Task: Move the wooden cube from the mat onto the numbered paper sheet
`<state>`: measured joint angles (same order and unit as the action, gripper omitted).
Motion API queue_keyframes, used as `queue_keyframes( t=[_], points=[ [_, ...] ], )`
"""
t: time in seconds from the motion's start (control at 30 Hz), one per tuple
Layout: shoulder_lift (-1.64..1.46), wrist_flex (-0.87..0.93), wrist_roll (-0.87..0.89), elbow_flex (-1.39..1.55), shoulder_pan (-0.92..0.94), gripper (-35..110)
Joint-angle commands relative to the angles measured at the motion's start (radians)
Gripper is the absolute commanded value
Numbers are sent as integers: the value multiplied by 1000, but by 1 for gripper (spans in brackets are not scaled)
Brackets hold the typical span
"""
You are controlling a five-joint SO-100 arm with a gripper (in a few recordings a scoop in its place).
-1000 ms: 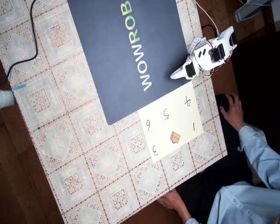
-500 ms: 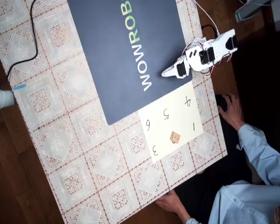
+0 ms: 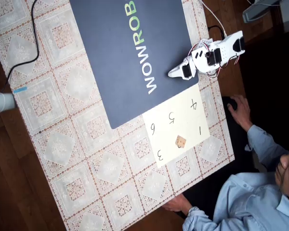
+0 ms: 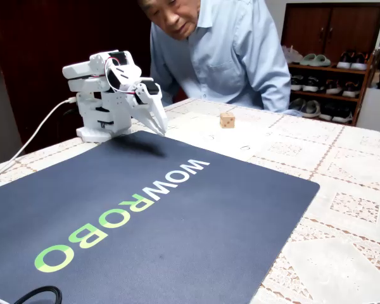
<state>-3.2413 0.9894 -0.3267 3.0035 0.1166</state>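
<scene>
While the small light tan wooden cube [image 3: 181, 141] with dark dots on its face lies on the pale cream rectangular paper sheet [image 3: 183, 120] marked with handwritten digits, it is seen resting between the digits 1 and 3 in the overhead view, well apart from the arm. In the fixed view the cube [image 4: 227, 120] is seen upright on the sheet [image 4: 202, 136], in front of a person in a light blue shirt [image 4: 234, 50]. The large dark navy rectangular mat [image 3: 130, 53], printed with "WOWROB" letters in white and green, is laid on the lace-patterned surface [image 3: 62, 120], and the sheet is placed against its corner. The white end effector [image 3: 176, 72] is held above the mat's edge near the sheet, pointing down and away from the arm's base [image 4: 98, 130]. Its fingers appear drawn together with nothing between them, though the gap is too small to be judged with certainty. A person's hand [image 3: 240, 109] is seen beside the surface's edge.
</scene>
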Motion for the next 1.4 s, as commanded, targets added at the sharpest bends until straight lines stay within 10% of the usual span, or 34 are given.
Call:
queue_keyframes(
  t=[0.0, 1.37],
  points=[
    [-15, 11, -9, -2, 21, 0],
    [-14, -2, 78, 0, 29, 0]
  ],
)
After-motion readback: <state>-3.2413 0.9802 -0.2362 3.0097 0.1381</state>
